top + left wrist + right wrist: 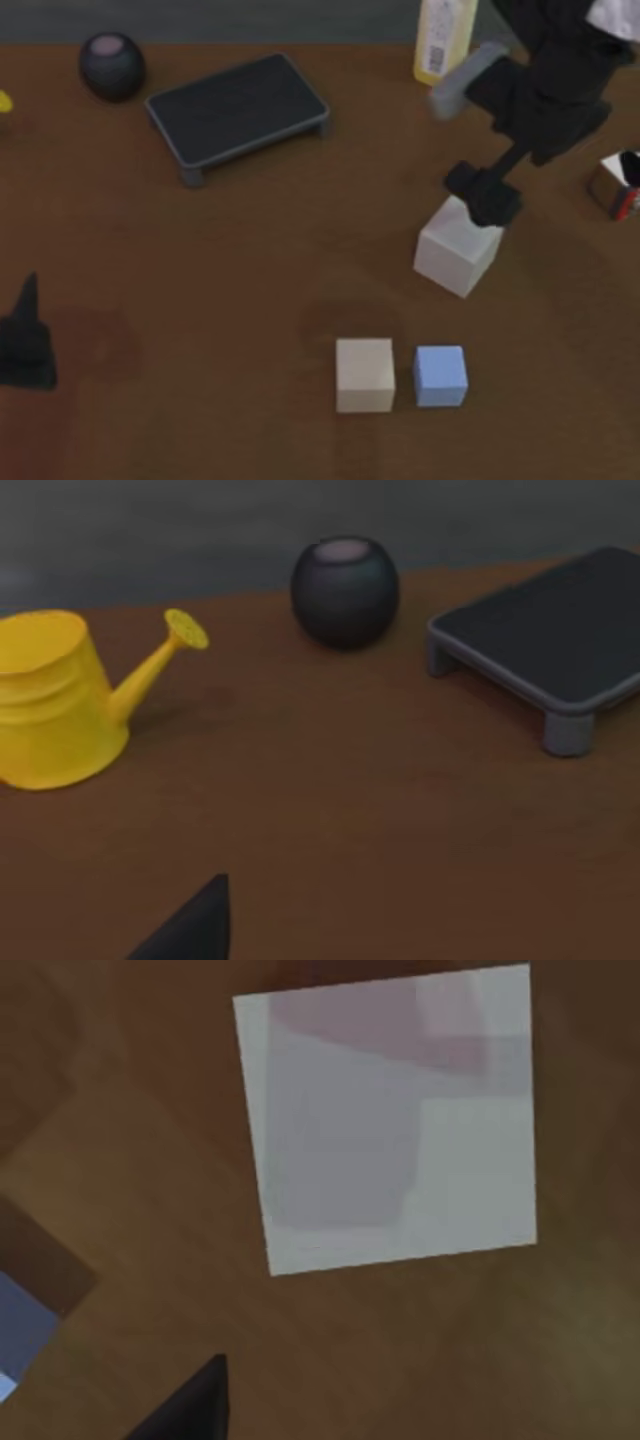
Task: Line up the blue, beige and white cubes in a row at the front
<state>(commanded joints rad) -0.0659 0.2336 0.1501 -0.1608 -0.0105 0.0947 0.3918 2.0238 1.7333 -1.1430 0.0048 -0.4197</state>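
The large off-white cube (458,250) rests on the table right of centre, slightly rotated. My right gripper (486,197) hovers open just above its back edge. In the right wrist view the cube's top face (390,1120) fills the upper part, with one dark fingertip (195,1405) clear of it. The beige cube (364,374) and the smaller pale blue cube (440,375) sit side by side near the front edge, a narrow gap between them. A corner of the blue cube (15,1335) also shows in the right wrist view. My left gripper (25,340) is parked open at the far left.
At the back left are a dark sphere (112,65) and a dark flat stand on short legs (238,108). A yellow bottle (445,35) stands at the back. A small brown-and-red box (615,185) is at the right edge, a yellow watering can (55,700) at the far left.
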